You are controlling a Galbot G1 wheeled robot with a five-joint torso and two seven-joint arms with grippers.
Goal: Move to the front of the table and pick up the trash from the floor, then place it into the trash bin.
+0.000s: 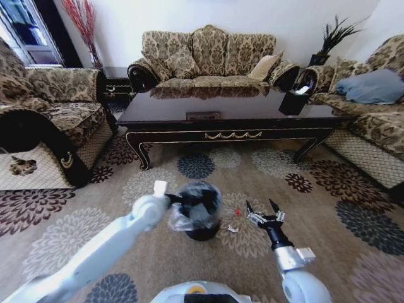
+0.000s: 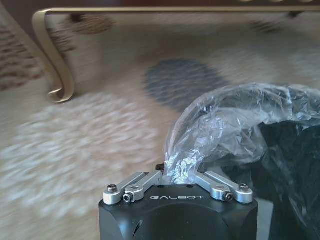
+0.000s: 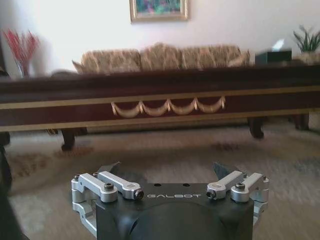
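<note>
The small black trash bin [image 1: 201,213] with its crinkly plastic liner stands on the carpet in front of the table [image 1: 227,108]. My left gripper [image 1: 174,199] is shut on the liner at the bin's rim. The left wrist view shows the same hold close up: the left gripper [image 2: 178,169] pinches the shiny plastic, and the trash bin [image 2: 287,165] is just beyond it. Trash lies right of the bin: a tiny red bit [image 1: 237,212] and a small white scrap [image 1: 232,229]. My right gripper [image 1: 265,209] hovers open just right of that trash, and in the right wrist view the right gripper [image 3: 167,172] faces the table [image 3: 160,102].
Sofas surround the rug: one behind the table [image 1: 208,60], one at the left [image 1: 44,120], one at the right [image 1: 372,107]. A black box-shaped holder [image 1: 294,101] sits on the table's right end. A curved gold table leg [image 2: 52,65] stands ahead of the left gripper.
</note>
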